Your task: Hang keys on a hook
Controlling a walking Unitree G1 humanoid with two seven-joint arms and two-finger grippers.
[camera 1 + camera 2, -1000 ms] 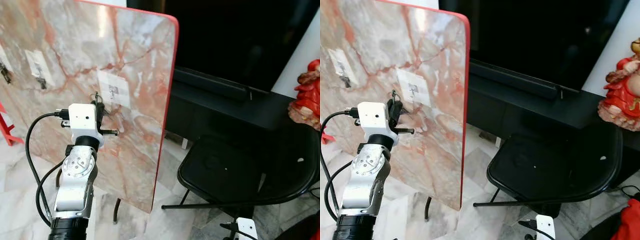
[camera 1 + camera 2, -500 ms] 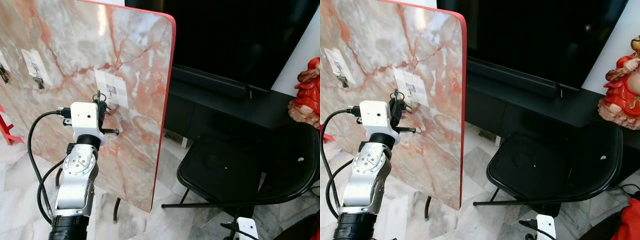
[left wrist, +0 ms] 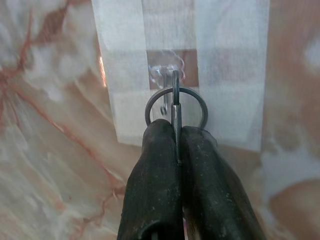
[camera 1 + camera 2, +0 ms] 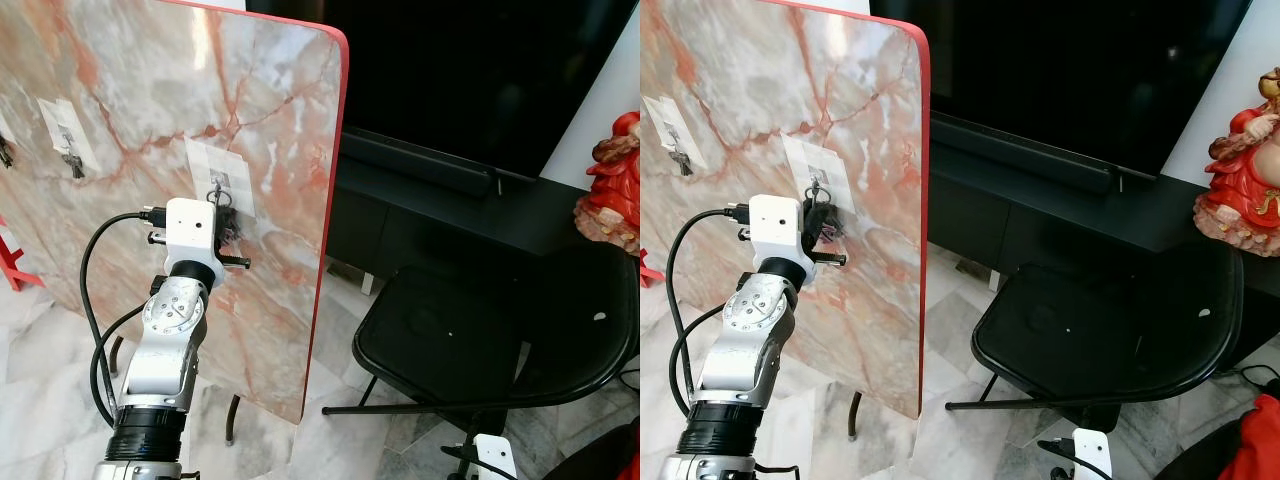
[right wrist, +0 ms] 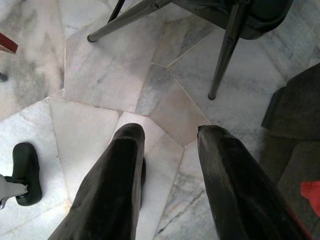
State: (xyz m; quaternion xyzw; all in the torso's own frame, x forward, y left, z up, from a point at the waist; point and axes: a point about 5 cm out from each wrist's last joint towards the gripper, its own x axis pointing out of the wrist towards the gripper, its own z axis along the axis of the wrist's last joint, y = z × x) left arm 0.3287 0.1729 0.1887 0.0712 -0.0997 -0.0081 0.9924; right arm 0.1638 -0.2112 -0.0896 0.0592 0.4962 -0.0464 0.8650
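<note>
Marble, pink-veined and edged in red, makes up the upright board that the left gripper is pressed up close to. Its two black fingers are squeezed tight together, pinching the key ring between their tips so that the ring stands out just beyond them. Straight ahead of the fingertips is a white taped patch stuck on the marble, and in its middle sits a small clear hook. The ring overlaps the hook as seen along the fingers; whether it has actually caught on it I cannot tell. From the head views the keys show as a dark cluster just past the white wrist block, right against the patch. Further along the board, away from the gripper, a second patch carries something small and dark.

Down low the right gripper hangs with its fingers parted and nothing between them, over the pale stone floor near the legs of a black folding chair.
</note>
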